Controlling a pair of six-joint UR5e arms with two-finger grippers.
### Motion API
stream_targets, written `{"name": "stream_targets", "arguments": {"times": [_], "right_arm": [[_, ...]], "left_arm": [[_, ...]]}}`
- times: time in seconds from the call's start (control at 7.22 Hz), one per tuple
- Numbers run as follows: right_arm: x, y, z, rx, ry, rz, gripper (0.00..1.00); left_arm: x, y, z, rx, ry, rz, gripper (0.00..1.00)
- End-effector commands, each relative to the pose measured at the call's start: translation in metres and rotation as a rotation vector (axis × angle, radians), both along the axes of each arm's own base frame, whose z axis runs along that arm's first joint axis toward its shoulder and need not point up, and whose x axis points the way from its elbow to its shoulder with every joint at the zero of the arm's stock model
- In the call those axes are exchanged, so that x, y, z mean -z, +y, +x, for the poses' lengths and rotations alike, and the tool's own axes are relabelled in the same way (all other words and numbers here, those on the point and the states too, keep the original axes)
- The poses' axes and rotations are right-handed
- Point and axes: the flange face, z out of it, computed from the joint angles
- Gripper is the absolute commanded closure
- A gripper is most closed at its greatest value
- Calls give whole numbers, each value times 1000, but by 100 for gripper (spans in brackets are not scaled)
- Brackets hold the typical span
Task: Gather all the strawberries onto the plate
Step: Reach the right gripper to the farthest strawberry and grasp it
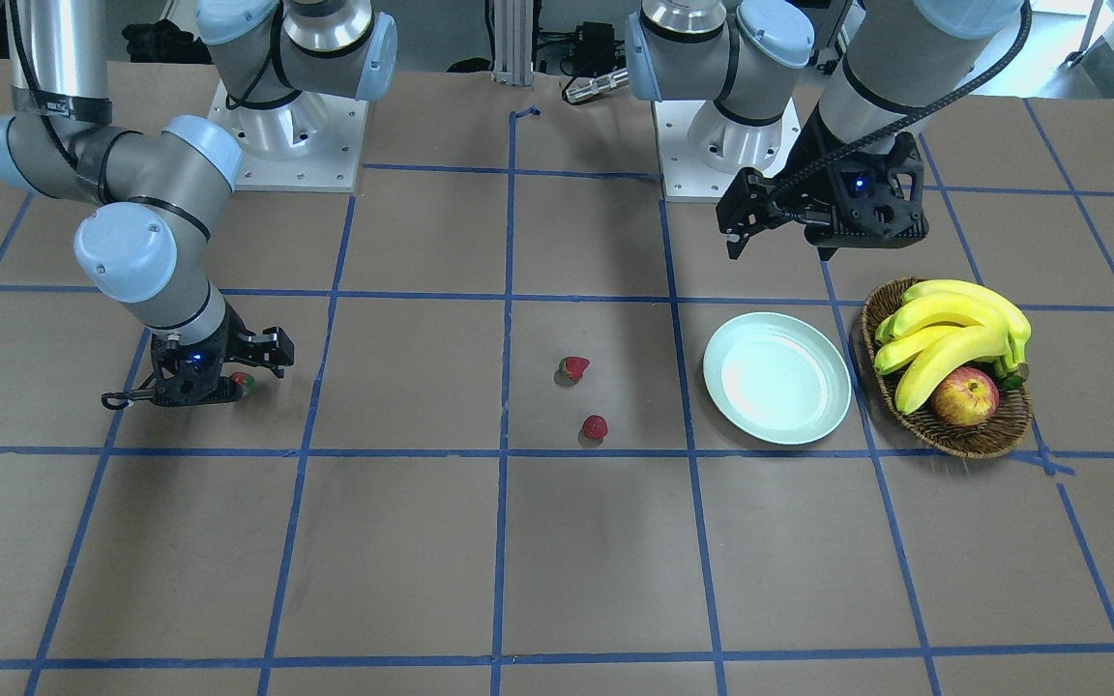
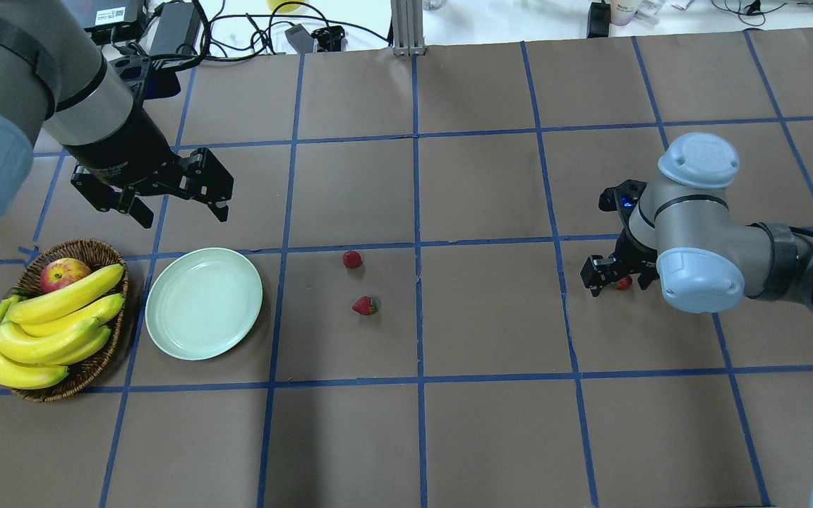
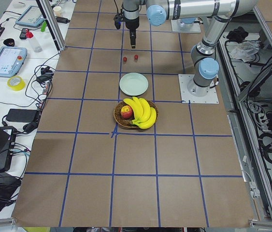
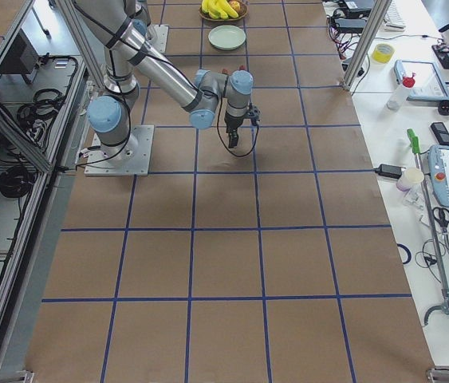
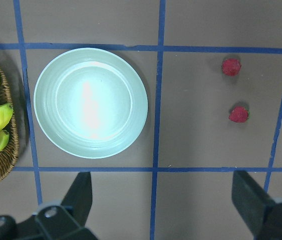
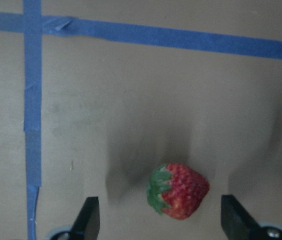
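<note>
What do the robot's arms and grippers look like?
The left arm and the right arm are silver-grey tubes with rounded pale blue caps at the joints. The left gripper and the right gripper are black, each with two fingers and a small blue light at the wrist. A black cable runs along each arm, held by black bands.

Red strawberries (image 1: 573,367), pale mint plate (image 1: 776,379)

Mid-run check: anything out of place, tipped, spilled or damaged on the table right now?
Nothing stands out. The plate sits flat and empty. Two strawberries lie loose on the table, and the third strawberry lies between the open fingers of the right gripper. The basket is upright, nothing spilled.
</note>
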Motion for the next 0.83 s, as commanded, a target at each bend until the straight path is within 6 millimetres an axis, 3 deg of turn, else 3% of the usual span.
{"name": "stream_targets", "arguments": {"times": [0.0,0.14,0.28,0.55,0.69], "right_arm": [[1,-3,-1,-26,3,-2,70],[-2,-6,-2,-26,7,-9,88],[-6,-10,-3,-28,13,-16,94],[-32,-27,-1,12,17,-53,93],[-52,-31,27,31,1,-31,93]], "left_arm": [[0,0,0,0,0,-1,0],[0,0,0,2,0,-1,0],[0,0,0,0,0,-1,0],[0,-1,0,0,2,-3,0],[0,-1,0,0,2,-3,0]]}}
